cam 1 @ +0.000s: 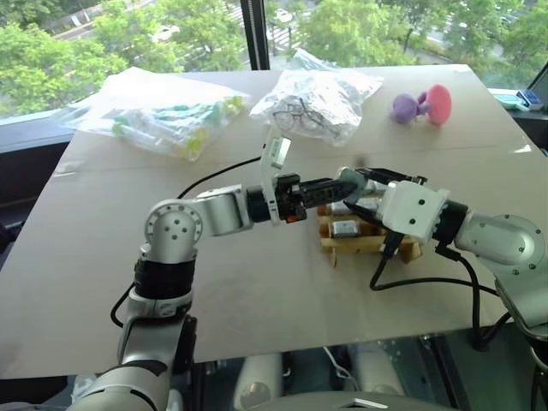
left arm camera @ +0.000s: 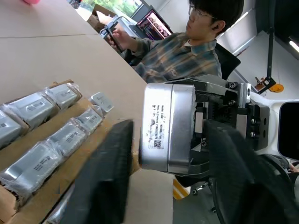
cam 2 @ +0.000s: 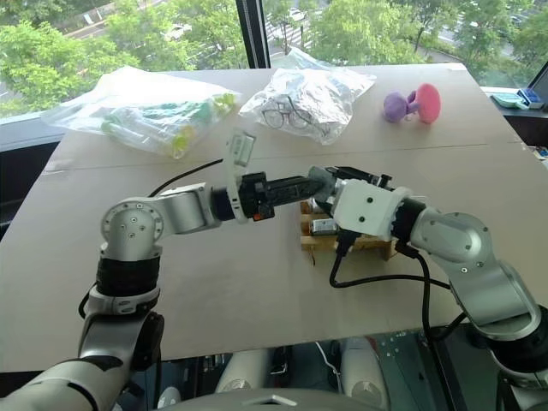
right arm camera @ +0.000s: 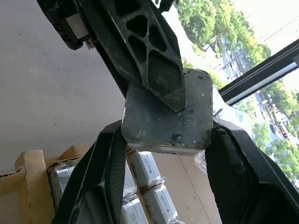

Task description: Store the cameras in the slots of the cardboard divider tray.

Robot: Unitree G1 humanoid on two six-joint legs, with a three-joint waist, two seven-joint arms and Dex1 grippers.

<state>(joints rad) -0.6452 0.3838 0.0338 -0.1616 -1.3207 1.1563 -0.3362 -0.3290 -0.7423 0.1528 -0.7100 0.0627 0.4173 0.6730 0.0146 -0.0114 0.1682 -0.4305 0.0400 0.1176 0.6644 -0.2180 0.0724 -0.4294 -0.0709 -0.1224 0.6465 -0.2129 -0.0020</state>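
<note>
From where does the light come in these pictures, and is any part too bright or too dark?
Left eye view: daylight enters through the window behind the table, and the clear bags glint. Right wrist view: the sky is washed out white, and the camera looks dark against it. Left wrist view: indoor light, with a sheen on the camera's silver side.

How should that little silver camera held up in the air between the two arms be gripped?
By its two wide flat faces, from an open edge. The camera is a flat block, so fingers pinching those faces sit flush. The right gripper holds it at its narrow sides, and the left gripper is closing on it too, above the tray.
</note>
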